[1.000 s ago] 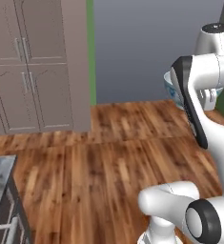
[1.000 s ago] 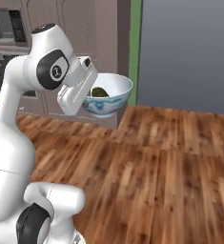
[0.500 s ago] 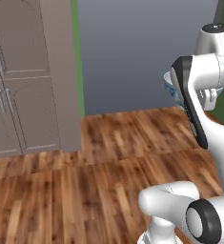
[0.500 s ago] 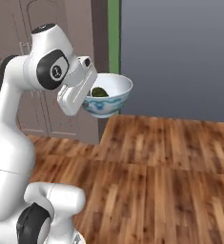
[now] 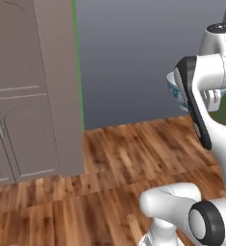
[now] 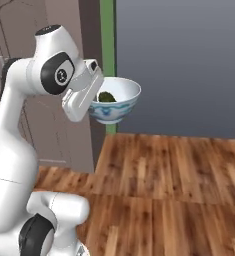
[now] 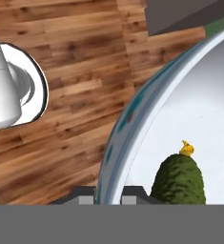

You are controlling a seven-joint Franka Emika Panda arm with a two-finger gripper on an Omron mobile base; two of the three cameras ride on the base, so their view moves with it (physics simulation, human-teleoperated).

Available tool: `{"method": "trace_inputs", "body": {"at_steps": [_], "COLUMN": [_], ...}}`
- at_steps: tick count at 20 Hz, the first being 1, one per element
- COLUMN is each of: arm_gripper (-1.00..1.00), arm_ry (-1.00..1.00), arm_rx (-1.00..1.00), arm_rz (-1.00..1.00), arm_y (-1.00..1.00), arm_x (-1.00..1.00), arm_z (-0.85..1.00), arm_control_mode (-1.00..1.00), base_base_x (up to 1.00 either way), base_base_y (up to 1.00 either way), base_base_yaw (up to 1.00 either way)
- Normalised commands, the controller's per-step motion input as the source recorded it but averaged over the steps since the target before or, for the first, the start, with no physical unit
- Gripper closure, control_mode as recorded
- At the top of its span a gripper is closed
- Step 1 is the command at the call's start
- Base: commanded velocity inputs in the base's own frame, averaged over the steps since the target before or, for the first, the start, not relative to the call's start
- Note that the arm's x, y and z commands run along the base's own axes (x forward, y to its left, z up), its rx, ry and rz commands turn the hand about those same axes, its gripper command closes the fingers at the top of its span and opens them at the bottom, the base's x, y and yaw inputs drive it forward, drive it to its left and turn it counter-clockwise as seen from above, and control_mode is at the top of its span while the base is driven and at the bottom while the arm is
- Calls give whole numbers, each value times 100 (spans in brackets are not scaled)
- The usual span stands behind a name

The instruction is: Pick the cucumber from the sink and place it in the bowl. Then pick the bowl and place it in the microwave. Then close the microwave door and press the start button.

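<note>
I am carrying the bowl [image 6: 114,102] up in the air, over the wood floor [image 6: 179,185]. My gripper [image 7: 108,196] is pinched tight on the bowl's rim, one finger inside and one outside. The cucumber [image 6: 107,97] sits inside the bowl, near the side I hold. I think the trick is to keep the bowl flat and go slow while the base drives, so the cucumber does not roll out. I see tall cabinets [image 5: 28,96] close by.
</note>
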Motion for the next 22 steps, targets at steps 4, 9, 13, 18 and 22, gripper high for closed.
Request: {"method": "trace_inputs", "body": {"at_steps": [4, 9, 13, 18, 22], "arm_gripper": [100, 100, 100, 100, 100], "arm_ry": [0, 0, 0, 0, 0], "arm_rx": [0, 0, 0, 0, 0], "arm_rz": [0, 0, 0, 0, 0], "arm_y": [0, 0, 0, 0, 0], "arm_x": [0, 0, 0, 0, 0], "arm_z": [0, 0, 0, 0, 0], "arm_control_mode": [100, 100, 100, 100, 100], "base_base_x": [100, 100, 93, 8, 0], "base_base_y": [83, 99, 100, 100, 100], "base_base_yaw": [-2, 0, 0, 1, 0]}}
